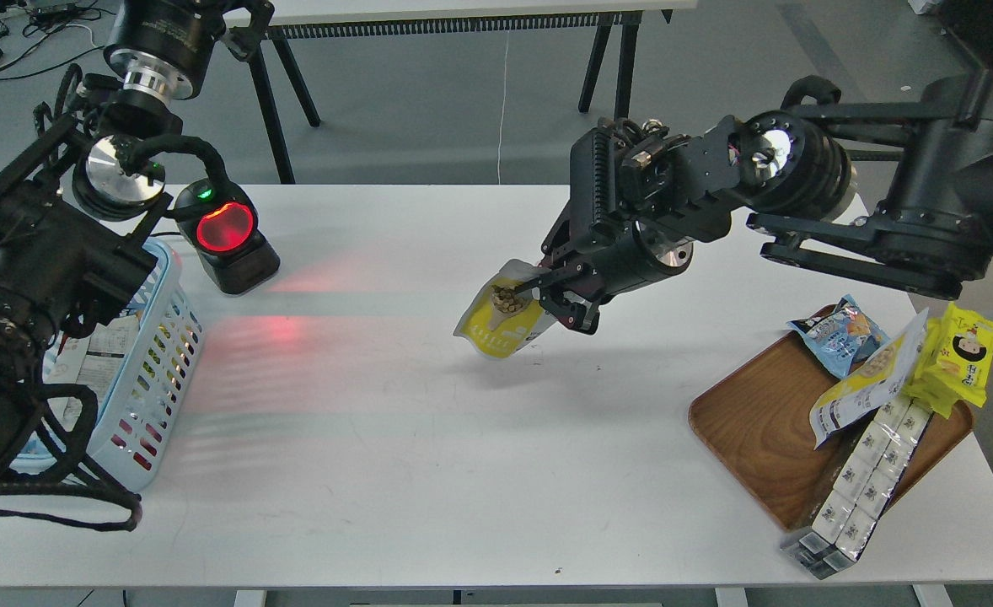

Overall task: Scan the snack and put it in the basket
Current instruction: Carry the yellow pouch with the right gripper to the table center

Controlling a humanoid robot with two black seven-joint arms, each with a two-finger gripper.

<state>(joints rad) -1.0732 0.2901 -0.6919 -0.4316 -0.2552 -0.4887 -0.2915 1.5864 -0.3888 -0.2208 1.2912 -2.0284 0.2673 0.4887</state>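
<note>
Head view shows you the right gripper (557, 297), jaws clamped on the snack (501, 323) above the surface (395, 438); right of the basket (152, 371); left gripper jaws unreadable.

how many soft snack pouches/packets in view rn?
4: the snack in the right gripper above the table; blue packet, yellow-white pouch and bright yellow packet on the wooden tray. Basket contents unclear.

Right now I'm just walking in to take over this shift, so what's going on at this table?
The right claw holds the snack up over the table's middle, between the tray and the scanner, whose window glows red. The basket sits at the left edge; the snack isn't in it yet. The left arm hangs over the basket.
</note>
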